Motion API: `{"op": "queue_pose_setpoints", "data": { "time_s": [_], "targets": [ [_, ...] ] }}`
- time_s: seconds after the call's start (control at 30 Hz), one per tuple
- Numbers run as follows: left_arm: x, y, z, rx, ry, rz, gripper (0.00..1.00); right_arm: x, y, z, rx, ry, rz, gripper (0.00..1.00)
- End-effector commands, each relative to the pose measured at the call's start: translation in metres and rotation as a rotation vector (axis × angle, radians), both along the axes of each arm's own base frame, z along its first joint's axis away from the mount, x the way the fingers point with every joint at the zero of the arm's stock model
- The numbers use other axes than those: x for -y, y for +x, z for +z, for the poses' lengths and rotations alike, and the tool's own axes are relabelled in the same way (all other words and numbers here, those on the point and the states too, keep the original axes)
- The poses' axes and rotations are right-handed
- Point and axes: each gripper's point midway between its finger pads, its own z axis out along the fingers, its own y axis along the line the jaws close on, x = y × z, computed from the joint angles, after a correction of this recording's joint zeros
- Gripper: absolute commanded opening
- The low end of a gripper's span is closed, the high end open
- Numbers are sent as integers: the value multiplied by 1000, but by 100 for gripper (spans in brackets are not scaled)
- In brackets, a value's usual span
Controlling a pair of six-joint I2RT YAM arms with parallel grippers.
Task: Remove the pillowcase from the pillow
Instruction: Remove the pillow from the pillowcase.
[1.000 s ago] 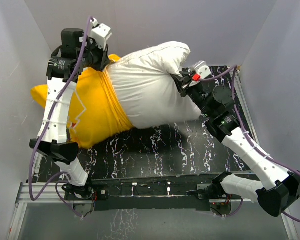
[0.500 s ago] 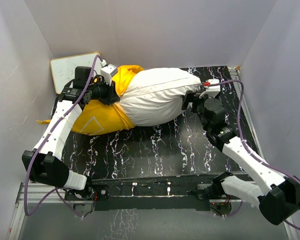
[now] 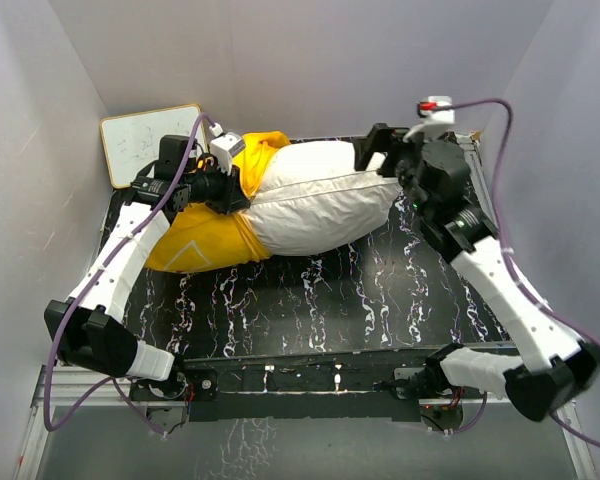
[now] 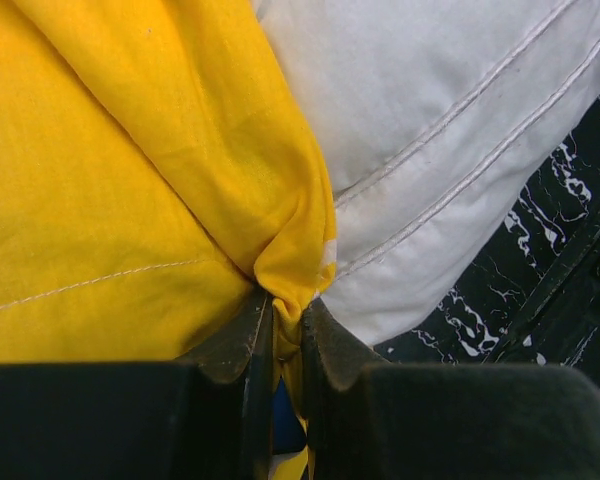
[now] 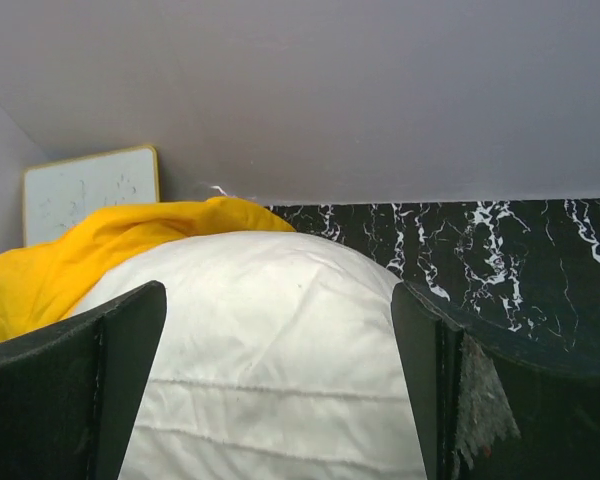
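Top external, pillowcase (image 3: 200, 245) around one pillow (image 3: 320, 200) end, rest bare

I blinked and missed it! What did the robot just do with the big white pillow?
The right pincer opened and let go of the plump white stuffed pillow, then backed off its end. The pillow settled flat onto the black marbled table. The left pincer stays clamped on the bright yellow fabric pillowcase.
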Motion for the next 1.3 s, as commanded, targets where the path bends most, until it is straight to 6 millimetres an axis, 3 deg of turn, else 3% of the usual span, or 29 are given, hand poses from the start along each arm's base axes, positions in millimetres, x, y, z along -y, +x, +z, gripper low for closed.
{"op": "queue_pose_setpoints", "data": {
  "time_s": [0.0,0.17,0.23,0.37,0.4,0.43,0.47,0.5,0.53,0.57,0.7,0.93,1.03,1.13,1.2,1.27],
  "targets": [
    [-4,-9,16,31,19,-3,0,-21,33,-56,-151,-139,44,98],
    [-12,-4,25,78,62,21,0,-56,43,-117,-293,-157,189,98],
    [-14,2,34,112,74,29,0,-70,33,-139,-353,-130,276,98],
    [-13,12,49,161,78,25,0,-90,-1,-154,-379,-63,448,99],
    [-12,14,51,162,73,25,0,-91,-8,-155,-380,-59,473,93],
    [-11,18,54,165,69,28,0,-89,-12,-157,-383,-58,486,80],
    [-9,21,56,167,64,33,0,-84,-13,-159,-389,-52,480,61],
    [-9,25,57,166,66,40,0,-76,-13,-161,-398,-41,470,33],
    [-10,29,61,174,68,50,0,-64,-9,-162,-405,-28,435,13],
    [-11,34,65,187,73,67,0,-51,-5,-164,-418,-5,396,9],
    [-27,51,78,250,133,162,0,3,11,-166,-459,122,300,8],
    [-68,67,123,489,288,293,0,60,19,-172,-468,121,55,8],
    [-91,72,131,578,426,328,0,77,21,-166,-453,127,-13,8],
    [-124,80,120,598,532,374,0,90,26,-160,-442,151,-65,8],
    [-144,85,94,548,579,372,0,88,28,-156,-442,169,-49,8],
    [-146,85,66,480,580,320,0,73,27,-152,-444,195,36,8]
  ]
}}
